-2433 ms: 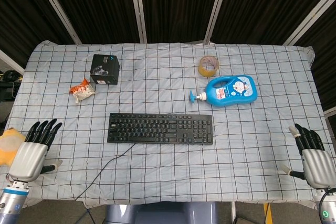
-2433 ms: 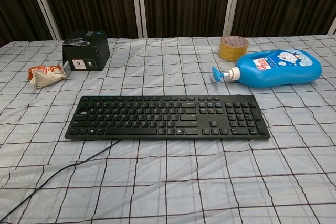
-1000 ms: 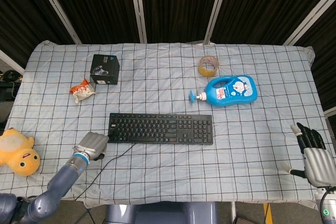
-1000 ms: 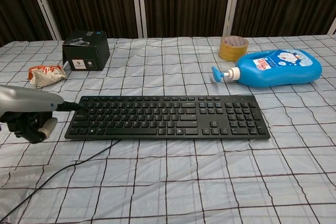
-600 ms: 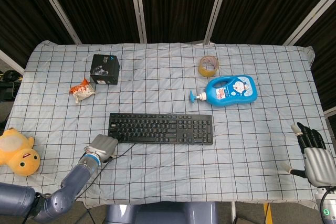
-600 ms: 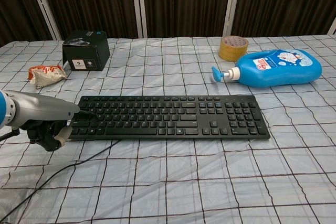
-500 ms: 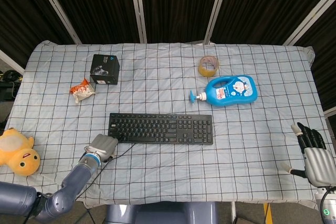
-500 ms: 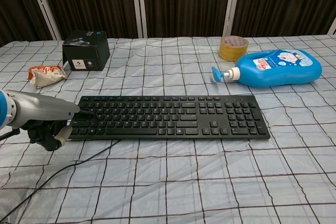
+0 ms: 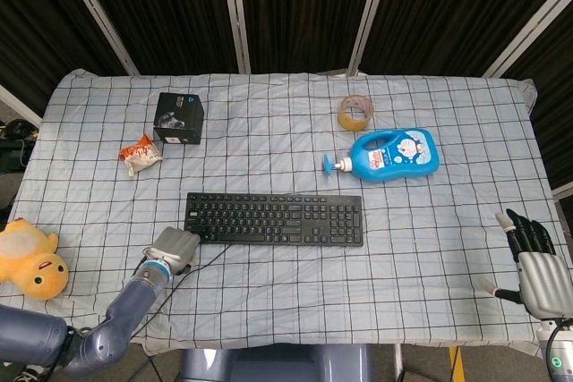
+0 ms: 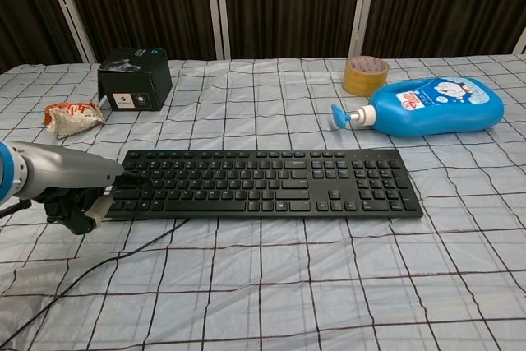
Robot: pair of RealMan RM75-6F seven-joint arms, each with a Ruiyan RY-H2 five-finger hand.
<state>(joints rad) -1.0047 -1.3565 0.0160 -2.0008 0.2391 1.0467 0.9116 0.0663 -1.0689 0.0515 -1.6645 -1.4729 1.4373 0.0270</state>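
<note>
at the keyboard's [image 9: 273, 219] near-left corner sits your left hand [image 9: 175, 249], knuckles up and fingers curled under; from the chest view it seems to touch that end of the board, but you cannot tell whether the fingers have actually hooked the edge or are simply closed on nothing. the keyboard lies flat and square on the checked cloth [image 9: 430, 248], mid-table, its cable [image 10: 82, 281] trailing off the same corner toward the front edge. judged from its look, it is a long, stiff, light plastic slab: it should slide easily on the cloth and tilt if lifted from one end, so a hold under the long edge, clear of the keys and the cable, looks safest.

behind the keyboard to the right lies a blue pump bottle [image 9: 394, 155] on its side, a tape roll [image 9: 355, 113] beyond it. behind to the left stand a black box [image 9: 179, 118] and a crumpled snack wrapper [image 9: 140, 153]. well left of the keyboard a yellow plush toy [image 9: 29, 260] shows. far to the keyboard's right, your right hand [image 9: 535, 266] hovers above the table's edge, fingers straight and close together, holding nothing.
</note>
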